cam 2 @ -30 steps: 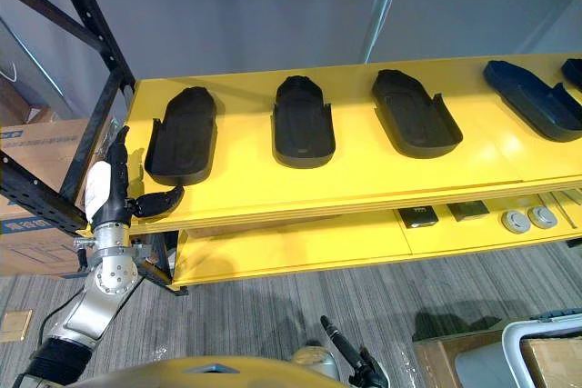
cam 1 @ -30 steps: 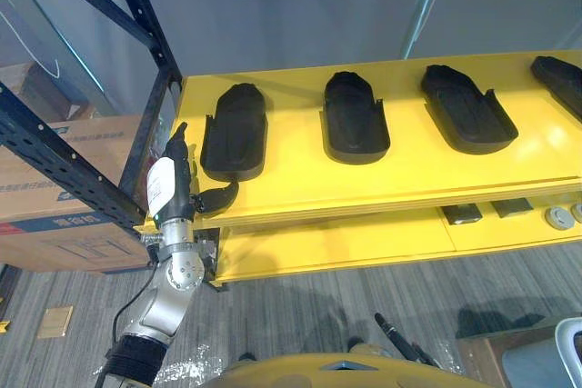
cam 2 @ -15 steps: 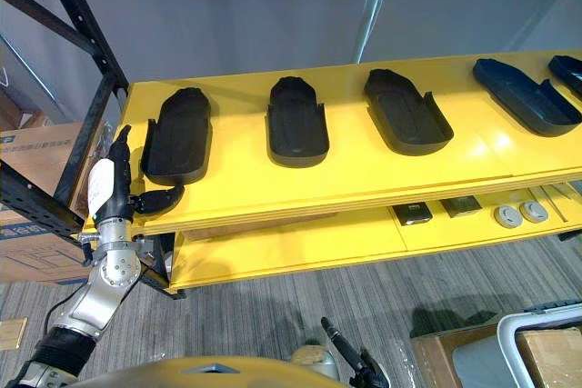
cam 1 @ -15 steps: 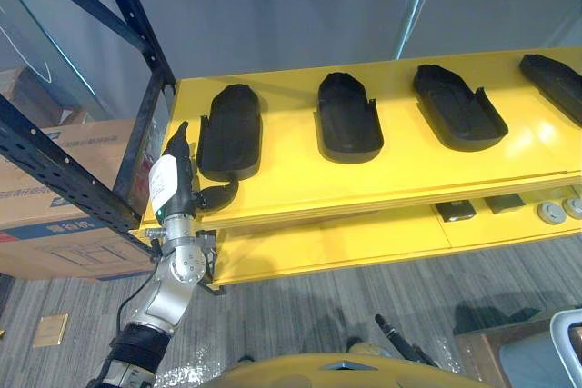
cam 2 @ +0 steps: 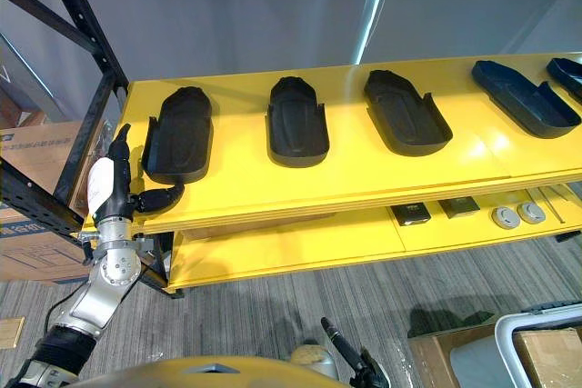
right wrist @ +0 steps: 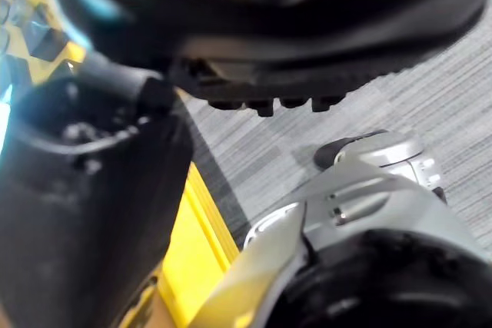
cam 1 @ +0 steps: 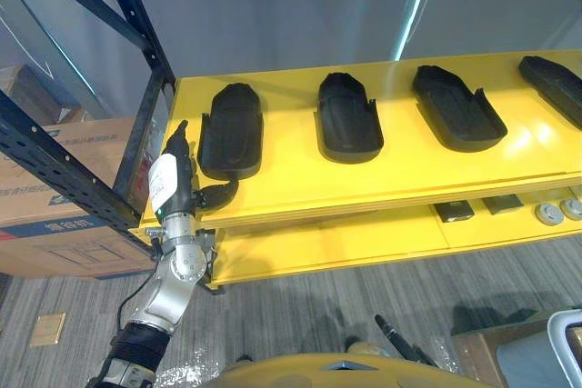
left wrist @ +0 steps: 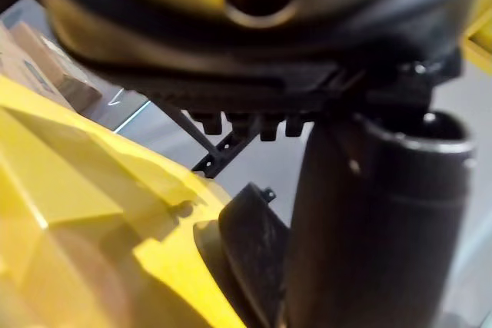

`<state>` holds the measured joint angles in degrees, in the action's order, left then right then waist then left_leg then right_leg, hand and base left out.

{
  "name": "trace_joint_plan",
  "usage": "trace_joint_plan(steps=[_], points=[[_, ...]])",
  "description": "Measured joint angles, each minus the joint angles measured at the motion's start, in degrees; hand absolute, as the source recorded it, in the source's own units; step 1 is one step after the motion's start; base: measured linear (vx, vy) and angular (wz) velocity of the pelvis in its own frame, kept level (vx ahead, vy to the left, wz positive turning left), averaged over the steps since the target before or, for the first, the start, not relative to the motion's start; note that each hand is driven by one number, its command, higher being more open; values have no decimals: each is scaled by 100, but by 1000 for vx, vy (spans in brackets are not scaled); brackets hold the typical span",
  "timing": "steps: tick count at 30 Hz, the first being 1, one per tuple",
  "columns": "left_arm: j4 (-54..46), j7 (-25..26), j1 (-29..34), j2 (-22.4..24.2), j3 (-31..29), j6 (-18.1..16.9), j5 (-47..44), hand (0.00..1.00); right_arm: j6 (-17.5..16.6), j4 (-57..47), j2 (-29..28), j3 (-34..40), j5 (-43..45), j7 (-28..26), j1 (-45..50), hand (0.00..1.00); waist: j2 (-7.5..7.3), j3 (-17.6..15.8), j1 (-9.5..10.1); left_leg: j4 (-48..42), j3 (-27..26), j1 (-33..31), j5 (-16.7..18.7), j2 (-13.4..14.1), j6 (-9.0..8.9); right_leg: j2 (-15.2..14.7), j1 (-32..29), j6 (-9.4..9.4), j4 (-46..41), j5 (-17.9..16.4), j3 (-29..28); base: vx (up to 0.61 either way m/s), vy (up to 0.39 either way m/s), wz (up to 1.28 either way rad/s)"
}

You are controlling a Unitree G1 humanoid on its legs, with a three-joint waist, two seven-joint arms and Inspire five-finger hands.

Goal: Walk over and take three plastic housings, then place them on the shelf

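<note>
We see grey wall [cam 1: 273, 15], grey striped floor [cam 1: 382, 288], dark rack frame [cam 1: 55, 174] at left, cardboard box [cam 1: 64, 224] behind, yellow shelf [cam 1: 291, 179].

Yellow shelf [cam 1: 300, 184], upper board, far right end: one black housing [cam 2: 569, 72] is cut off by the frame edge. Under the board, on the lower level, are dark flat items [cam 2: 411, 213] and round items [cam 2: 505, 217] — too small to identify. Left of the shelf: cardboard box [cam 1: 64, 250] — partly hidden behind the rack beam [cam 1: 64, 170] and cut off at the edge.
</note>
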<state>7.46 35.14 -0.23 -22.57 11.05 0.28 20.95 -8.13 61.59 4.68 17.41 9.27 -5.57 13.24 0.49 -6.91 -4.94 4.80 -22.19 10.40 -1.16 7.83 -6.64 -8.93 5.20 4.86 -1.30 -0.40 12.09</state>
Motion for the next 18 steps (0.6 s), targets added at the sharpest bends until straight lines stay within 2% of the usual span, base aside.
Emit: trace_joint_plan(steps=[18], points=[[216, 219, -220, 0, 114, 16, -13, 100, 3, -8, -7, -17, -221, 275, 80, 100, -48, -21, -17, -1, -9, -1, 0, 2, 0, 1, -14, 0, -7, 0, -8, 0, 0, 0]])
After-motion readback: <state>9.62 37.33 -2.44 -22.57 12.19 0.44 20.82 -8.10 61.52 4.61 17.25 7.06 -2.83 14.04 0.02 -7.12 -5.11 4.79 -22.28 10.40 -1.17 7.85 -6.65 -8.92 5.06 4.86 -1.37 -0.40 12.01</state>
